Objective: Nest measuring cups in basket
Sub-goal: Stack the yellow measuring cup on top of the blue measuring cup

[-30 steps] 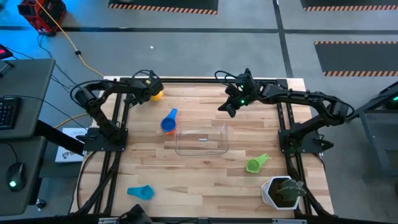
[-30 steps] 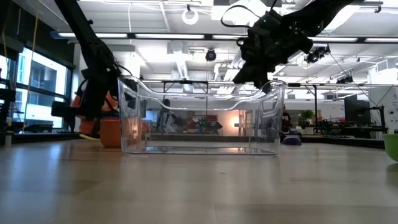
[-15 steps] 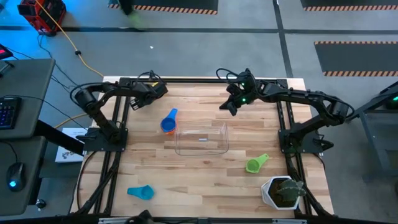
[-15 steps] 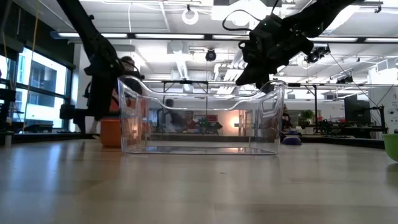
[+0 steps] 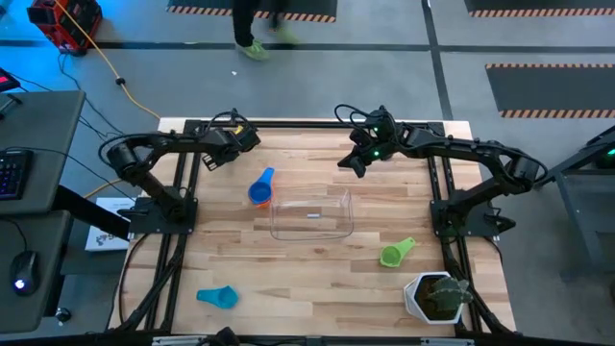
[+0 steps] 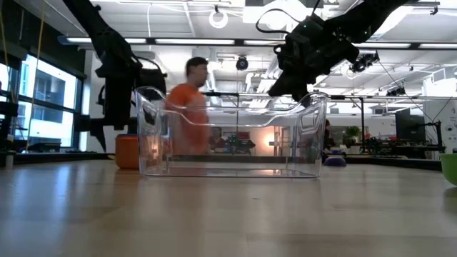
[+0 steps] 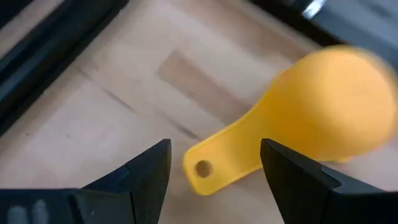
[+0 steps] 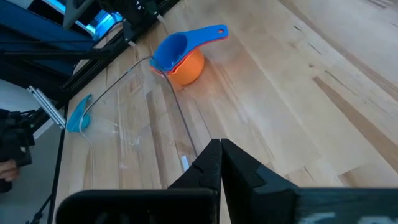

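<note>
My left gripper (image 5: pixel 234 140) (image 7: pixel 216 152) hangs open over the table's far left corner. Its fingers stand on either side of the yellow cup's handle (image 7: pixel 211 163) without touching it. The yellow cup (image 7: pixel 323 102) lies bowl-down on the wood and is hidden under the gripper in the high view. My right gripper (image 5: pixel 356 164) (image 8: pixel 221 152) is shut, in the air beyond the basket's (image 5: pixel 312 216) far right corner. A blue cup (image 5: pixel 261 185) sits nested in an orange cup (image 8: pixel 189 68) left of the basket. The green cup (image 5: pixel 396 253) and light blue cup (image 5: pixel 216 297) lie on the near half.
A white pot with a plant (image 5: pixel 437 296) stands at the near right corner. The clear basket (image 6: pixel 232 135) rests mid-table, with the orange cup (image 6: pixel 127 151) beside it. A person in an orange shirt (image 6: pixel 189 107) walks past behind the table. Bare wood lies near the basket.
My left gripper has shifted slightly toward the table's right, over the yellow cup, which showed beside it a second ago and is now covered in the high view. A person has walked into view behind the table.
</note>
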Controlling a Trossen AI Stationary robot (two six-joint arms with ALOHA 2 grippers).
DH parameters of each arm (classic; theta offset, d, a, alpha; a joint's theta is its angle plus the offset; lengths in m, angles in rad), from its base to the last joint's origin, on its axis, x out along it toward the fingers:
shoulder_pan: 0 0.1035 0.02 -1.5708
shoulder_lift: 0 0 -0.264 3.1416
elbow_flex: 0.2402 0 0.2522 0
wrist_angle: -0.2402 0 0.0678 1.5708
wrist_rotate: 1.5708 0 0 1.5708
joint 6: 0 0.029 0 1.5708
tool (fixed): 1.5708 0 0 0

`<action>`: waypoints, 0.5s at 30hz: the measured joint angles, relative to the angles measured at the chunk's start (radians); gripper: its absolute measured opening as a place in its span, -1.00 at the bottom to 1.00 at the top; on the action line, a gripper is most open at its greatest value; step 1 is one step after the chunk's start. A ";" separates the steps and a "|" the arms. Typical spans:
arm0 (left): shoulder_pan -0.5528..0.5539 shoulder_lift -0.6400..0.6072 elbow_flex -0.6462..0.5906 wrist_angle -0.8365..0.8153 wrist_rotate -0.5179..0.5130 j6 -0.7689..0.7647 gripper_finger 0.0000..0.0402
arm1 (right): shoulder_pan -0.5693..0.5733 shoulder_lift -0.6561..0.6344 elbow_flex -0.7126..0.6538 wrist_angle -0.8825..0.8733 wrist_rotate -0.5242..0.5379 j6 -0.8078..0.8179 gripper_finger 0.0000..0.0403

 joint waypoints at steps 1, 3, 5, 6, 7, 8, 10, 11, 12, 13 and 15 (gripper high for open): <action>-0.001 -0.017 0.000 0.002 -0.003 0.000 0.19 | 0.000 0.000 0.000 0.000 0.000 0.000 -1.00; -0.011 -0.050 0.000 -0.011 -0.005 0.015 0.19 | 0.000 0.000 0.000 0.000 0.000 0.000 -1.00; -0.026 -0.077 0.000 -0.033 -0.021 0.024 0.19 | 0.000 0.000 0.000 0.000 0.000 0.000 -1.00; -0.033 -0.083 0.000 -0.045 -0.020 0.007 0.19 | 0.000 0.000 0.000 0.000 0.000 0.000 -1.00; -0.039 -0.087 -0.003 -0.050 -0.017 -0.015 0.19 | 0.000 0.000 0.000 0.000 0.001 0.000 -1.00; -0.047 -0.091 -0.010 -0.035 -0.013 -0.032 0.19 | 0.000 0.000 0.000 0.000 0.002 0.000 -1.00; -0.062 -0.093 -0.043 0.047 0.010 -0.062 0.19 | 0.000 0.000 0.000 0.000 0.017 0.000 -1.00; -0.069 -0.092 -0.068 0.091 0.026 -0.081 0.19 | 0.000 0.000 0.000 0.000 0.019 0.000 -1.00; -0.076 -0.092 -0.092 0.128 0.038 -0.103 0.19 | 0.000 0.000 0.000 0.000 0.019 0.000 -1.00; -0.082 -0.092 -0.112 0.156 0.045 -0.126 0.19 | 0.000 0.000 0.000 0.000 0.020 0.000 -1.00; -0.092 -0.092 -0.140 0.178 0.060 -0.168 0.19 | 0.000 0.000 0.000 0.000 0.020 0.000 -1.00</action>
